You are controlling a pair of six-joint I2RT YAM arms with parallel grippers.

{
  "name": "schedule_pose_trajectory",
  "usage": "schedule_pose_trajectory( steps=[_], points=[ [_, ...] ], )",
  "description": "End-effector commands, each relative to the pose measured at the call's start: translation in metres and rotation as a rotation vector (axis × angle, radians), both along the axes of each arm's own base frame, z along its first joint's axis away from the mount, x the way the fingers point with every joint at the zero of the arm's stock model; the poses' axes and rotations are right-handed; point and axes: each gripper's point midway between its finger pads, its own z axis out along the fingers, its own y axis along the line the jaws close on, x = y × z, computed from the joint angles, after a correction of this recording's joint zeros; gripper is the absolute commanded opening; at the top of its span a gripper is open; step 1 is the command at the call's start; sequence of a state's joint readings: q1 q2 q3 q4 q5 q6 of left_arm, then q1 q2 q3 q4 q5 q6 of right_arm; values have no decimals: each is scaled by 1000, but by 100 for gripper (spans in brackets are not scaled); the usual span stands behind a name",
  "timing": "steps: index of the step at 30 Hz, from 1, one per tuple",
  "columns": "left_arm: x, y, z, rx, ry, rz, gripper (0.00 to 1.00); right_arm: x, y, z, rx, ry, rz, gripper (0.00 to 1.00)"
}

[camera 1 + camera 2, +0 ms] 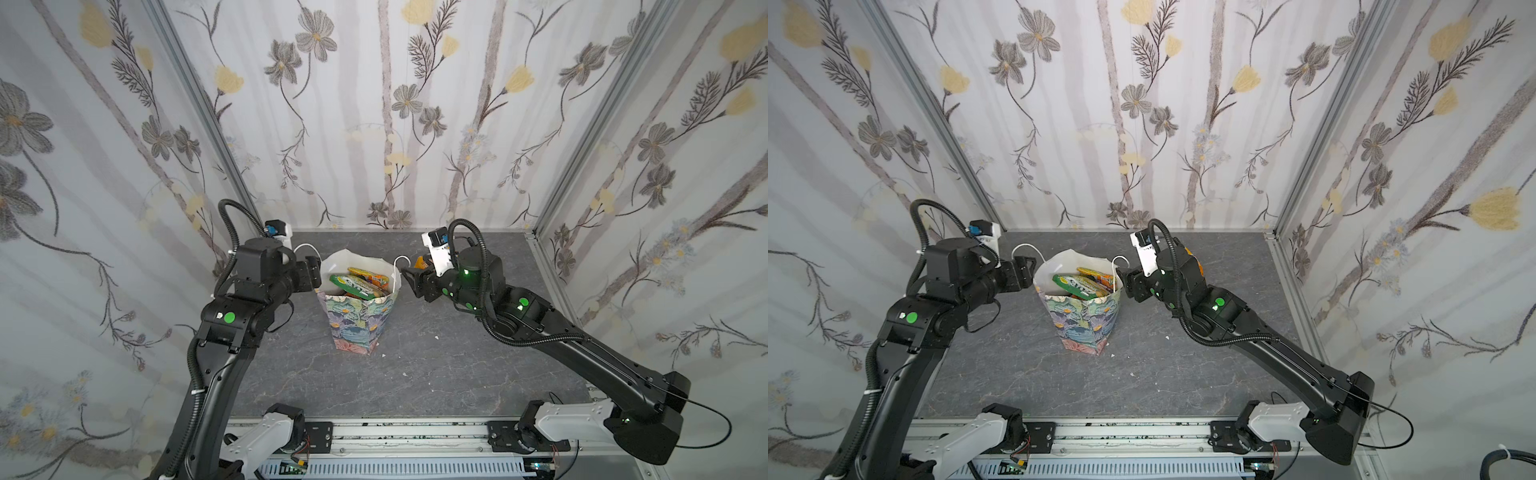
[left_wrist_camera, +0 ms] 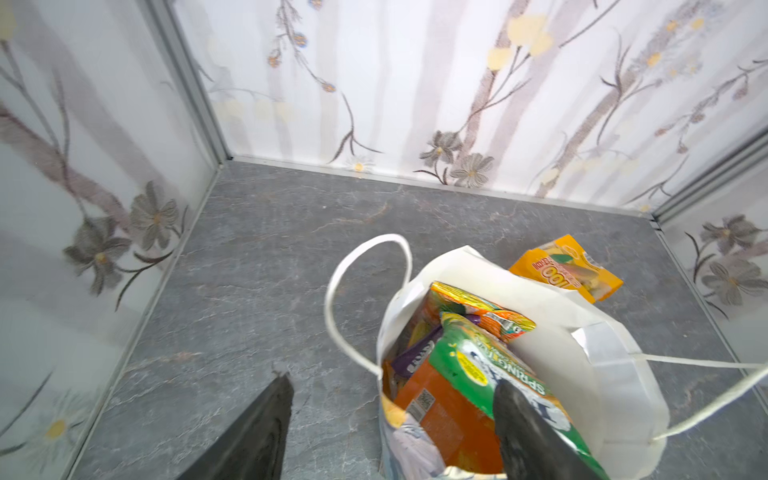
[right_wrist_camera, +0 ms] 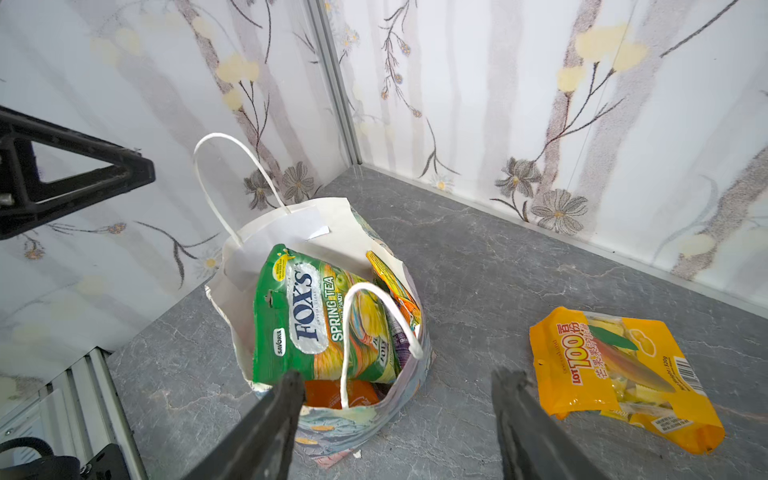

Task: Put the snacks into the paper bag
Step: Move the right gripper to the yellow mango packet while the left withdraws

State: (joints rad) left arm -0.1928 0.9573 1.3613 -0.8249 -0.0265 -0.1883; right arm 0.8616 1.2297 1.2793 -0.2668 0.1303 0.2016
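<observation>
The paper bag (image 1: 357, 328) stands upright near the middle of the grey marbled tabletop (image 1: 457, 353). Its mouth is open and its floral face turns toward 6 o'clock in both top views. Several snacks are stacked inside. A green FOX'S Spring Tea packet (image 3: 307, 316) lies on top, slanting across the mouth. A yellow-orange packet (image 2: 478, 309) sits behind it toward 12 o'clock, an orange packet (image 2: 453, 411) lies under it, and a purple packet (image 2: 415, 359) is wedged between. One snack is outside the bag: a yellow LOT 100 packet (image 3: 615, 365) lies flat on the tabletop at about 2 o'clock from the bag, near it but apart. In both top views the right arm hides most of it.

The left gripper (image 1: 312, 269) hovers at the bag's 9 o'clock, at rim height. Its jaws stand partly apart and grip nothing. In the left wrist view one finger (image 2: 262, 428) is over bare tabletop outside the bag and the other is over the green packet; I cannot tell whether it touches. The right gripper (image 1: 409, 279) hovers at the bag's 3 o'clock with its jaws partly apart and empty. In the right wrist view the bag's near rim and a white cord handle (image 3: 368, 286) show between its fingers. The other cord handle (image 1: 305, 246) arches up at 10 o'clock, just beside the left gripper.
</observation>
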Motion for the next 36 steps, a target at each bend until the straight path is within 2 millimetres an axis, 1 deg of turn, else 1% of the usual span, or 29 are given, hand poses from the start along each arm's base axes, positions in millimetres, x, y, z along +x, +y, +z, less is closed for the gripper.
schedule_pose_trajectory(
  steps=[1, 2, 4, 6, 7, 8, 9, 12, 16, 17, 20, 22, 23, 26, 28, 31, 32, 34, 36],
  points=[
    [-7, 14, -10, -25, 4, 52, 76, 8, -23, -10, 22, 31, -94, 69],
    [-7, 16, -24, -32, 22, 63, 76, 16, -36, -16, 31, 48, -134, 69],
    [-9, 19, -31, -53, 15, 71, 78, 22, -51, -25, 48, 68, -172, 68],
    [-9, 17, -37, -88, -1, 60, 78, 29, -65, -33, 61, 82, -209, 67],
    [-8, 14, -38, -104, -11, 44, 78, 33, -70, -39, 66, 94, -222, 67],
    [-7, 8, -40, -130, -27, 6, 78, 38, -77, -43, 75, 104, -233, 67],
    [-7, 1, -42, -152, -43, -31, 78, 44, -82, -52, 80, 126, -244, 68],
    [-7, -9, -43, -191, -95, -83, 76, 63, -92, -79, 89, 196, -260, 67],
    [-10, -7, -44, -187, -152, -76, 75, 85, -98, -115, 70, 256, -291, 65],
    [-10, -6, -46, -187, -155, -74, 75, 88, -97, -121, 61, 269, -292, 64],
    [-7, -13, -51, -209, -147, -107, 75, 95, -95, -137, 42, 299, -291, 63],
    [-2, -16, -56, -219, -139, -123, 75, 102, -98, -147, 29, 308, -305, 63],
    [0, -15, -58, -216, -136, -115, 75, 105, -101, -151, 23, 313, -315, 64],
    [8, -2, -66, -182, -124, -47, 76, 118, -109, -174, 0, 347, -344, 64],
    [10, -2, -69, -178, -123, -49, 76, 127, -113, -190, -6, 377, -355, 65],
    [13, -6, -72, -195, -132, -72, 76, 140, -112, -212, -16, 413, -353, 61],
    [14, -7, -74, -197, -134, -79, 76, 145, -112, -227, -31, 441, -358, 61],
    [16, -8, -77, -197, -133, -82, 76, 152, -106, -244, -41, 475, -346, 60],
    [16, -7, -80, -189, -131, -82, 76, 157, -100, -251, -29, 485, -330, 60]
  ],
)
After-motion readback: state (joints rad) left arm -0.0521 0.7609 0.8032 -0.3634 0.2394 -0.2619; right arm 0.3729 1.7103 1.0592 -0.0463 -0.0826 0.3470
